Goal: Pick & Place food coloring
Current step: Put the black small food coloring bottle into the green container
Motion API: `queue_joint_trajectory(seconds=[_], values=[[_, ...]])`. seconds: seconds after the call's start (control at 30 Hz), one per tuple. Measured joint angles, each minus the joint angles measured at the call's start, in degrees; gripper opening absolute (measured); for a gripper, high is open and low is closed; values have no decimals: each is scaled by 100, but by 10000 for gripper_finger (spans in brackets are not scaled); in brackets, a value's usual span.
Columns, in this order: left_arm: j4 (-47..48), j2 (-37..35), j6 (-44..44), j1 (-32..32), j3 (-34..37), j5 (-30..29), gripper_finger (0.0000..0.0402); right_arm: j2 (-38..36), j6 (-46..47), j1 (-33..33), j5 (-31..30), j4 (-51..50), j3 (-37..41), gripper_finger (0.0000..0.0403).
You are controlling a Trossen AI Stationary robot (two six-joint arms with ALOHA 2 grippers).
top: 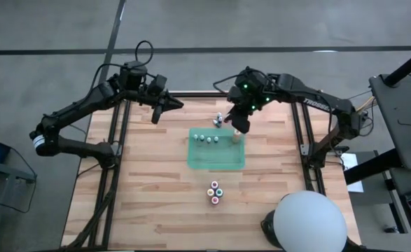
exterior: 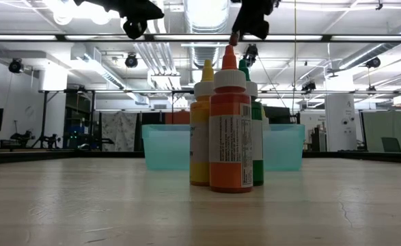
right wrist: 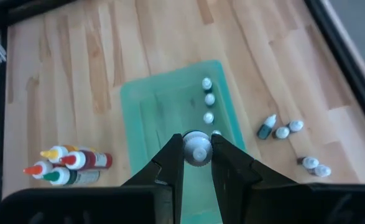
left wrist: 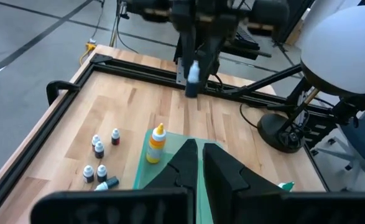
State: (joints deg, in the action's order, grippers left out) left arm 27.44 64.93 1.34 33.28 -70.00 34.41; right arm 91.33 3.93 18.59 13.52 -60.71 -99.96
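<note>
The right gripper [right wrist: 198,151] is raised over the far end of the green tray [top: 216,157], its fingers clamped on a small pale-capped bottle [right wrist: 198,149]. The left gripper [left wrist: 199,163] hangs closed and empty above the table's far left part. Four small bottles [right wrist: 207,99] stand in a row inside the tray. Further small bottles [right wrist: 281,129] lie on the wooden table [top: 149,196] beside it. Four taller dropper bottles [top: 215,191] stand grouped nearer the front edge.
</note>
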Motion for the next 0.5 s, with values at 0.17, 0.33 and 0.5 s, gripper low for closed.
queue_joint_trajectory(seconds=[0.17,0.33,0.5], values=[[0,2,0,0,-2,0,0,144,-25,120,-61,-202,-398,54],[2,2,-2,2,-4,2,0,729,-422,139,-156,-849,-1162,54],[4,2,7,0,-4,2,0,1267,-690,130,-181,-1449,-1845,54]])
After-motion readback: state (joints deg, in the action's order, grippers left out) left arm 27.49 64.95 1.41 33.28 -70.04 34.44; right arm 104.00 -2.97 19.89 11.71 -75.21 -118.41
